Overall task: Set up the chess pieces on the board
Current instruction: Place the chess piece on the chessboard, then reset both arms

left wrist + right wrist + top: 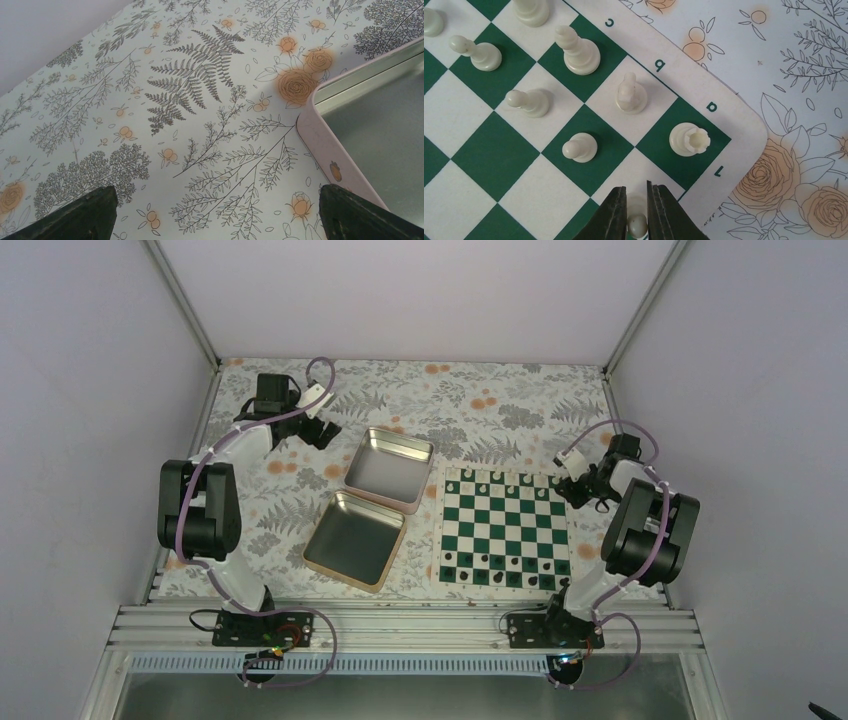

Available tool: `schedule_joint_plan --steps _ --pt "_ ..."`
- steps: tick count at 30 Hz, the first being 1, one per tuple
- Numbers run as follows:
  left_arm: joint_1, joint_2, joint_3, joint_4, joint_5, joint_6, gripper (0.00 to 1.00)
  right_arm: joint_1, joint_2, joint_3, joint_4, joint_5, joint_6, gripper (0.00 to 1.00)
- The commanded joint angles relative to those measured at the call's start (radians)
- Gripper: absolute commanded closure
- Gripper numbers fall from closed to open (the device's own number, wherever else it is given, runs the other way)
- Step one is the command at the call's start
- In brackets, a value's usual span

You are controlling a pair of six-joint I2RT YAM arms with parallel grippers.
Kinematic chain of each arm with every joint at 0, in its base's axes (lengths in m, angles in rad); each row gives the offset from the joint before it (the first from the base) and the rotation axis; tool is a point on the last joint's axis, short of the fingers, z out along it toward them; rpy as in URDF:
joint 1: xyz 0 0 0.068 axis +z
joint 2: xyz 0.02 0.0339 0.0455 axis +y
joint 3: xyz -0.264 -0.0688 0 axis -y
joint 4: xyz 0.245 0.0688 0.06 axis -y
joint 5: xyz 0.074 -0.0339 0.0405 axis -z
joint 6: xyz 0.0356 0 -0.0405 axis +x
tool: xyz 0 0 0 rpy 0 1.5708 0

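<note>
The right gripper (pixel 636 194) is clamped on a cream pawn (pixel 636 227) at the bottom centre of the right wrist view. It holds the pawn over the white square just inside the corner of the board (pixel 744 120) marked a and 1.

The main risk is likely the release. Let go too high or at a lean, so small a pawn could topple and roll off the nearby edge. As the fingers spread they could also clip the rook (pixel 689 140) on the corner square, or the neighbouring pawn (pixel 579 147) up and to the left.

The held pawn's long axis seems to run roughly along the camera's line of sight, so it is about upright, though the fingers hide any tilt.

The left gripper (pixel 216 189) hangs spread wide and empty over the tablecloth (pixel 150 100) beside the tin (pixel 325 145)
</note>
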Motion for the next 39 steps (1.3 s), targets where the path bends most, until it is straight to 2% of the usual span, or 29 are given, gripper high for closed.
schedule_joint_plan --steps 1,6,12,16,21,23,25,26,27,28,30,34,39 --pt "-0.002 -0.001 0.02 -0.01 0.014 0.007 0.0 -0.013 0.005 0.02 0.012 -0.035 -0.012 0.86" --pt "-0.004 -0.001 0.017 -0.011 0.016 0.008 0.0 -0.011 0.045 0.02 0.009 -0.037 -0.016 0.84" --pt "-0.004 -0.012 0.014 -0.006 0.022 0.009 0.0 -0.011 0.021 0.025 -0.012 -0.043 -0.018 0.79" --pt "-0.004 -0.028 0.005 0.004 0.03 0.007 0.0 -0.011 -0.088 0.025 -0.063 -0.056 -0.023 0.73" --pt "-0.004 -0.021 0.025 -0.01 0.037 -0.005 0.0 0.006 -0.218 0.1 -0.215 -0.111 -0.037 0.68" --pt "-0.004 -0.02 0.032 -0.013 0.035 -0.013 0.0 0.026 -0.259 0.149 -0.277 -0.165 -0.038 0.62" --pt "-0.004 -0.024 0.036 -0.016 0.024 -0.018 0.0 0.058 -0.288 0.204 -0.318 -0.241 -0.029 0.47" --pt "-0.004 -0.026 0.036 -0.014 0.015 -0.022 0.0 0.076 -0.297 0.231 -0.321 -0.282 -0.012 0.32" --pt "-0.005 -0.028 0.039 -0.013 0.005 -0.029 0.0 0.098 -0.303 0.255 -0.314 -0.327 0.009 0.09" --pt "-0.005 -0.029 0.043 -0.018 -0.007 -0.037 0.0 0.119 -0.307 0.271 -0.292 -0.368 0.038 0.01" --pt "-0.004 -0.036 0.054 -0.034 -0.013 -0.042 0.0 0.16 -0.317 0.276 -0.198 -0.405 0.122 0.0" --pt "-0.005 -0.071 0.033 -0.02 -0.014 -0.042 0.0 0.227 -0.321 0.24 -0.04 -0.334 0.217 0.0" --pt "-0.006 -0.091 0.025 -0.008 -0.04 -0.046 0.0 0.266 -0.328 0.198 0.016 -0.269 0.228 0.0"
